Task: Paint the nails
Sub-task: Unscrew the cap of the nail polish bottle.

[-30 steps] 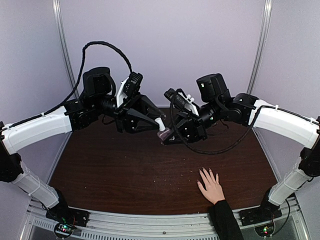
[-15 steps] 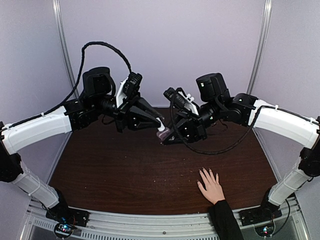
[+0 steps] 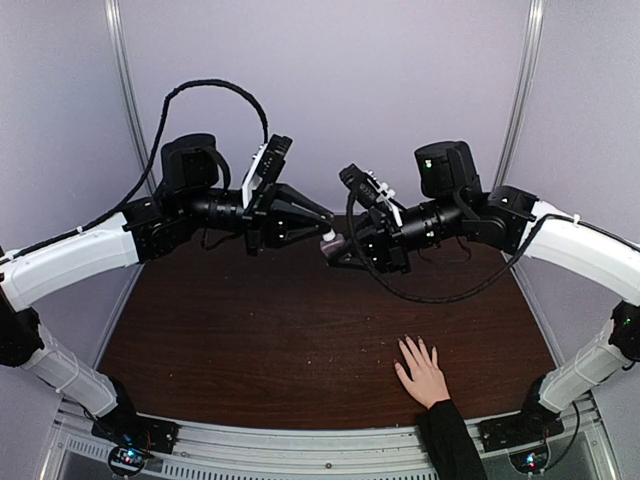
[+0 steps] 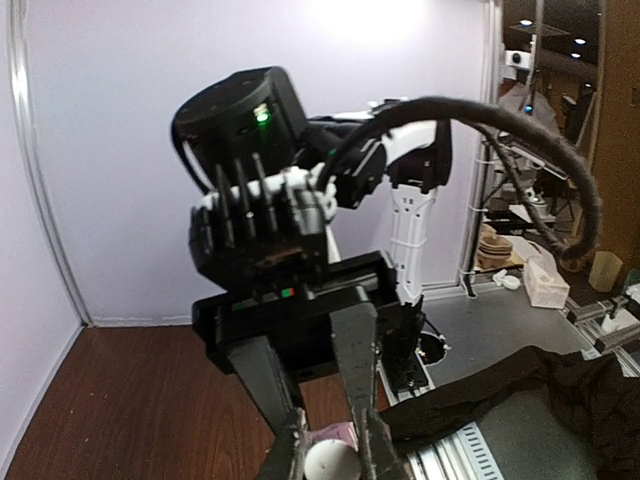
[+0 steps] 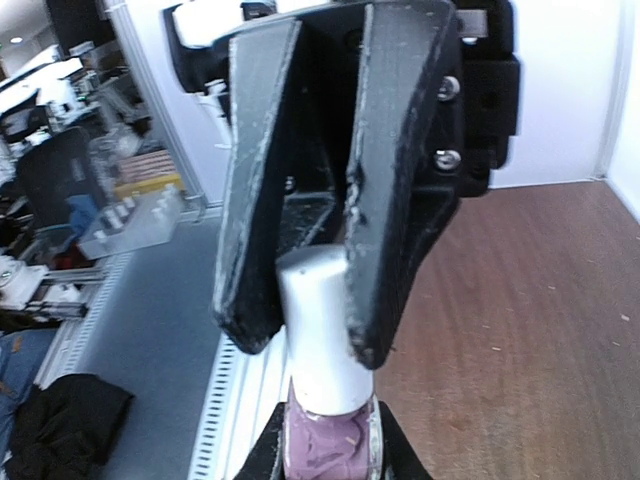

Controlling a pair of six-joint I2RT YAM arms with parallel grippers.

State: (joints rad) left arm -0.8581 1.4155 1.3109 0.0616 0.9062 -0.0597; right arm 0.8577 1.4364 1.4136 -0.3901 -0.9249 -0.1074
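- Two tools meet above the surface's (image 3: 250,330) far edge — left tool (image 3: 324,224) clamped on pale cap (image 5: 318,320), right tool (image 3: 340,256) clamped on bottle (image 5: 328,446).
- Hand (image 3: 424,376) flat by near edge — nails (image 3: 404,342) too small to read.

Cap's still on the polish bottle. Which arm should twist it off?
Left. The left gripper is shut on the pale cap, while the right gripper clamps the bottle below it, so probably right steadies and left turns.
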